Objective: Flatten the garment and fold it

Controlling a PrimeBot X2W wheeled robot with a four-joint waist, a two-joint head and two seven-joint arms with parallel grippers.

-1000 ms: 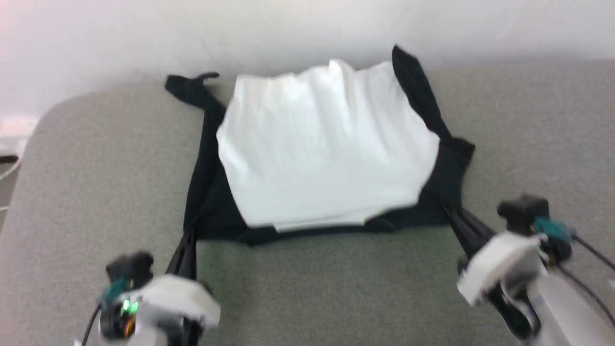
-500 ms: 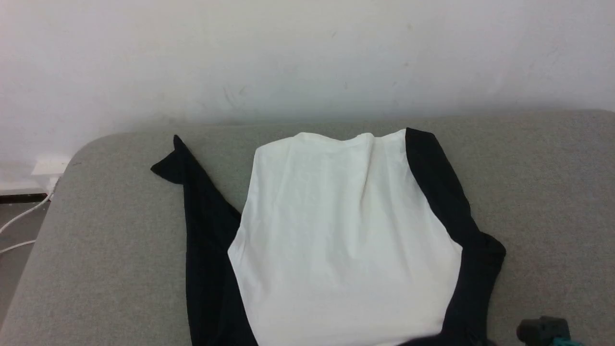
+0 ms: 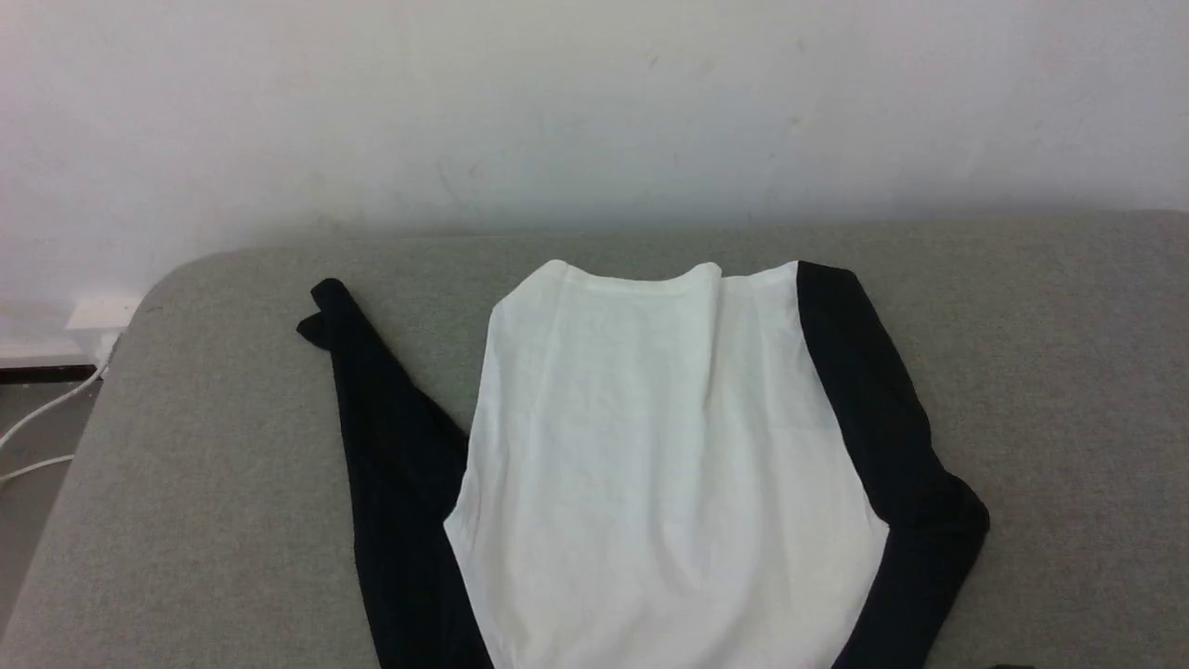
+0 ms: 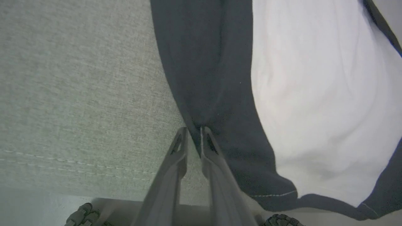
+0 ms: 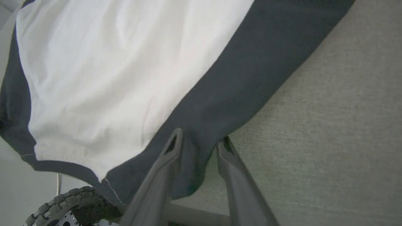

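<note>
The garment [image 3: 669, 446] lies spread on a grey cushion [image 3: 204, 446], white body in the middle and a black sleeve down each side. Its near hem runs off the bottom of the head view. In the left wrist view my left gripper [image 4: 195, 129] is at the outer edge of one black sleeve [image 4: 207, 78], jaws a narrow crack apart with a fold of black fabric in the gap. My right gripper [image 5: 201, 135] stands open, its fingers either side of a loose bit of the other black sleeve [image 5: 251, 78].
A pale wall [image 3: 557, 111] rises behind the cushion. White cables [image 3: 46, 409] lie on the floor past its rounded left corner. The cushion's near edge with a stitched seam [image 4: 78, 157] is close under my left fingers. A ribbed wheel [image 5: 59, 204] is below the right gripper.
The head camera has tilted up, so both grippers have dropped out of its picture. The garment now lies longer and flatter. Both grippers' jaws have parted from shut.
</note>
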